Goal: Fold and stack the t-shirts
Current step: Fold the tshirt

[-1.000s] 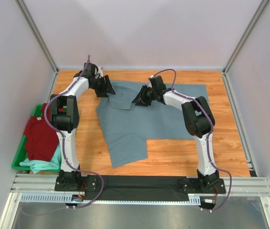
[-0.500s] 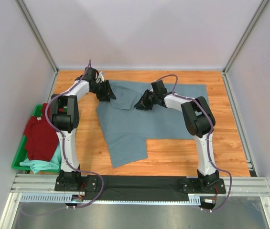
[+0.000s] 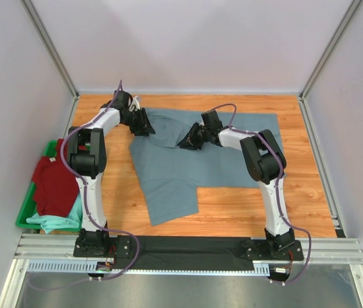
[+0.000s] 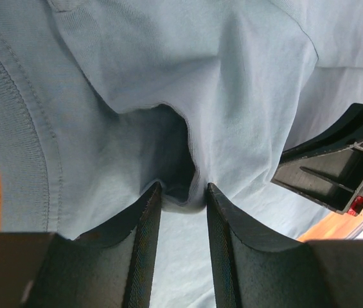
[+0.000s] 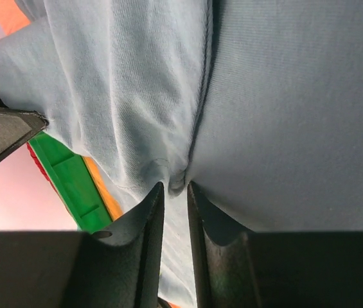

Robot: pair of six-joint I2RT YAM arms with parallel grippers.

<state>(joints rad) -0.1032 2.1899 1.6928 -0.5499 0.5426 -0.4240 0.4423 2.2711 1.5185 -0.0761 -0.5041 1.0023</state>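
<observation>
The right hand (image 5: 173, 186) is nearly closed, pinching the grey-blue t-shirt (image 3: 168, 173); the left hand (image 4: 182, 187) stands half open around a fold

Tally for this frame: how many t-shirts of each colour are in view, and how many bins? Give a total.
grey-blue t-shirt: 1
dark red t-shirt: 1
mint-green t-shirt: 1
green bin: 1
Total: 4
</observation>
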